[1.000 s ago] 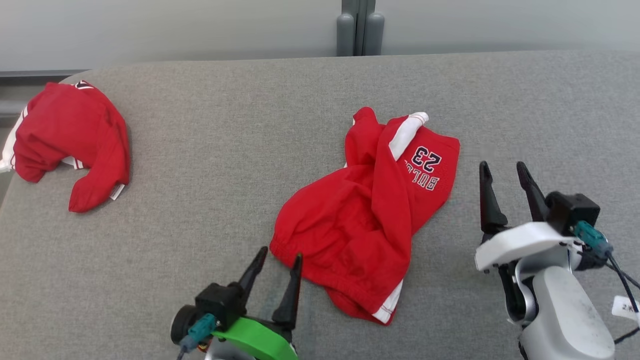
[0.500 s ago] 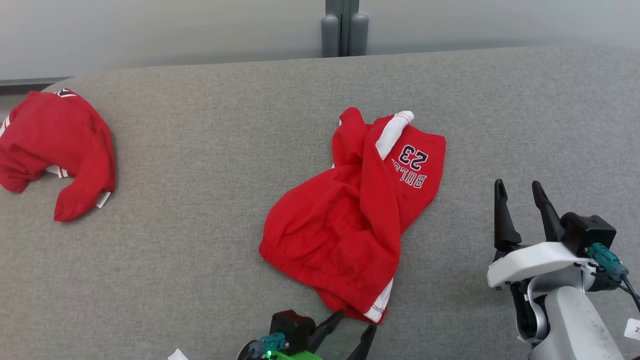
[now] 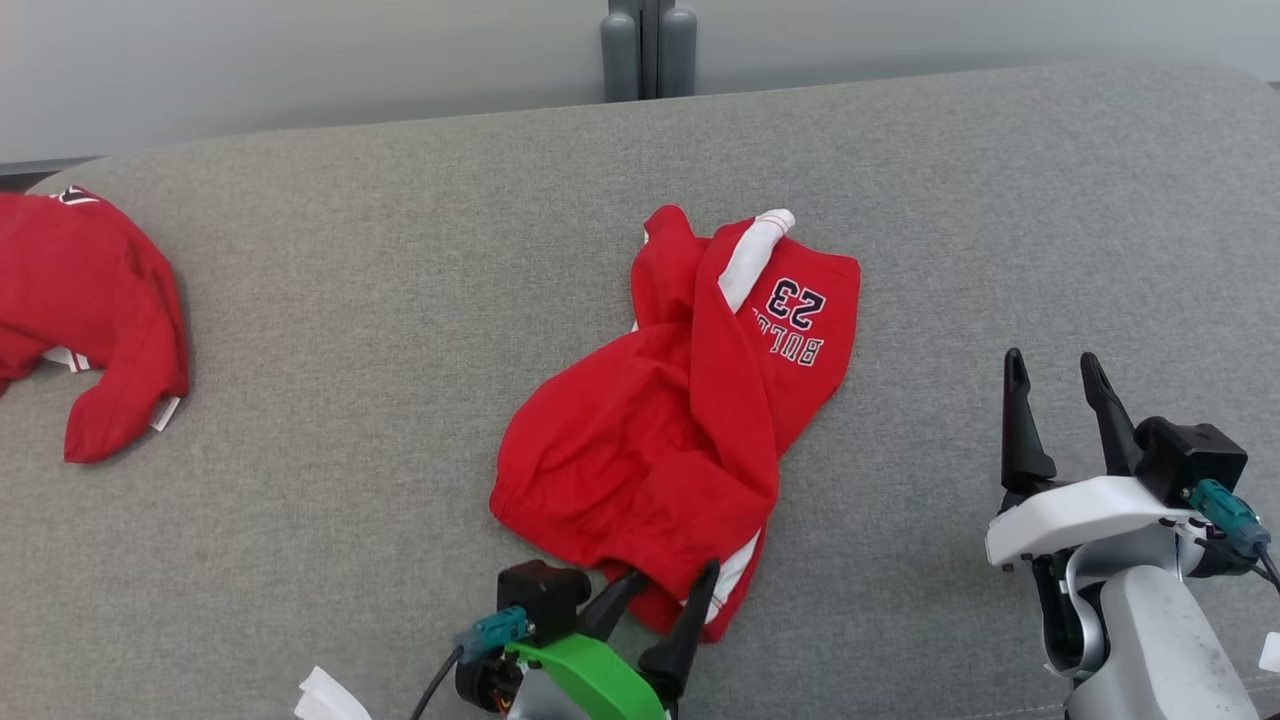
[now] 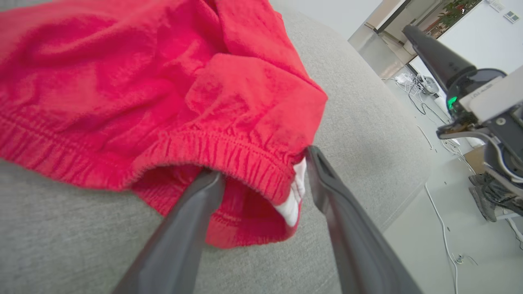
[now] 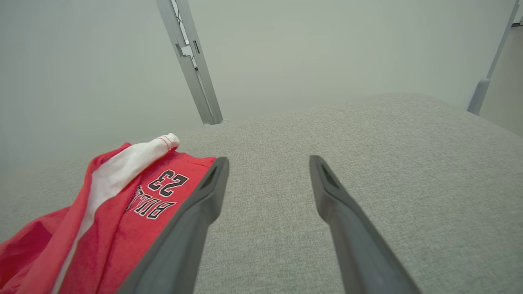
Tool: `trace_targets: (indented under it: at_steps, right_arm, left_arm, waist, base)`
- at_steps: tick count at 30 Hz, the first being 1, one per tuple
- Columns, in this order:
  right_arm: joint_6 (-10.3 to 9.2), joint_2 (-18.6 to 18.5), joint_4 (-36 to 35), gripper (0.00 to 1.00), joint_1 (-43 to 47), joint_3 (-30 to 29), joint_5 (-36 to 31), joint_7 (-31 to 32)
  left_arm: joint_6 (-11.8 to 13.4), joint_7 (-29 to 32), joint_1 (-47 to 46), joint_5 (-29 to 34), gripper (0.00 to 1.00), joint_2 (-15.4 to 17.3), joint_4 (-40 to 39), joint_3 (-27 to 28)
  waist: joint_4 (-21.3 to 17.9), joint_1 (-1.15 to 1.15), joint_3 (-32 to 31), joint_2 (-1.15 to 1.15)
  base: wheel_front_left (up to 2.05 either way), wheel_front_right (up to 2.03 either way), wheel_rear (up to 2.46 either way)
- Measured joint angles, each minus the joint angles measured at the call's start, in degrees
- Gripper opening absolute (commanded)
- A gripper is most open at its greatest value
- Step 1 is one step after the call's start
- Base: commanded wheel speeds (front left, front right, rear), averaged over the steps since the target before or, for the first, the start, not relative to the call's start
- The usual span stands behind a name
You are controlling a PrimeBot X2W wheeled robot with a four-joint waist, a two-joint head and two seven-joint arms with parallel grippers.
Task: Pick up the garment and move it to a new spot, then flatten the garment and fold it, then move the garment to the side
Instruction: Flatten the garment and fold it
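The left gripper has its two dark fingers spread wide at the near corner of the red shorts, clamped on nothing. In the left wrist view one finger has its tip tucked under the puckered elastic waistband, and the other lies just beside the white side stripe at the cloth's edge, so the bunched corner sits between them. The shorts lie crumpled near the middle of the grey fabric-covered surface, and the far leg shows upside-down "BULLS 23" lettering. The right gripper, its fingers likewise apart and holding nothing, hangs over bare grey fabric to the right of the shorts, not touching them. A second red garment lies well apart at the far left edge.
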Motion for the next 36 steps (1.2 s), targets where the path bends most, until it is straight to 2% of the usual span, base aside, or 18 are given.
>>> trace_targets:
  at_steps: [2, 3, 7, 14, 22, 29, 36]
  right_arm:
    - [0.0, 0.0, 0.0, 1.0, 0.0, -0.1, -0.1, 0.0]
    - [0.0, 0.0, 0.0, 1.0, 0.1, -0.1, -0.1, 0.0]
    - [0.0, 0.0, -0.1, 1.0, 0.5, -0.5, -0.1, 0.0]
    - [0.0, 0.0, -0.3, 1.0, 1.2, -0.9, -0.1, 0.0]
    - [0.0, 0.0, -0.1, 1.0, 1.0, 1.0, 0.7, 0.0]
    - [0.0, 0.0, -0.1, 1.0, 0.4, 1.6, 1.2, 0.0]
    - [0.0, 0.0, -0.1, 1.0, -0.2, 2.2, 2.1, 0.0]
  left_arm:
    - [0.6, -1.3, -1.0, 0.1, 0.07, 0.0, 1.3, 0.0]
    - [0.9, -2.0, -1.4, 0.3, 0.0, -0.1, 1.9, 0.1]
    - [2.2, -4.3, -3.7, 2.1, 0.0, 1.1, 2.9, 1.4]
    - [2.5, -3.4, -11.0, 5.5, 0.0, 8.7, 0.7, 3.7]
    - [0.4, 2.3, -23.3, 6.9, 0.0, 15.5, 2.3, 4.5]
    - [-0.7, 5.1, -33.1, 5.3, 0.0, 17.9, 5.3, 3.4]
    - [-0.8, 5.2, -36.0, 2.0, 0.0, 19.5, 11.9, 3.0]
  waist:
    - [-0.2, 0.0, -0.2, 0.0]
    - [-0.2, 0.0, -0.3, 0.0]
    - [-0.3, 0.0, -0.9, 0.0]
    - [0.5, 0.0, -1.7, 0.0]
    - [-0.4, 0.0, -1.1, 0.0]
    - [-2.7, 0.0, 0.8, 0.0]
    - [-5.2, 0.0, 2.8, 0.0]
  base:
    - [0.0, 0.0, 0.0]
    - [0.0, 0.0, 0.0]
    - [0.0, 0.0, 0.0]
    - [0.0, 0.0, 0.0]
    - [0.0, 0.0, 0.0]
    - [0.0, 0.0, 0.0]
    - [0.0, 0.0, 0.0]
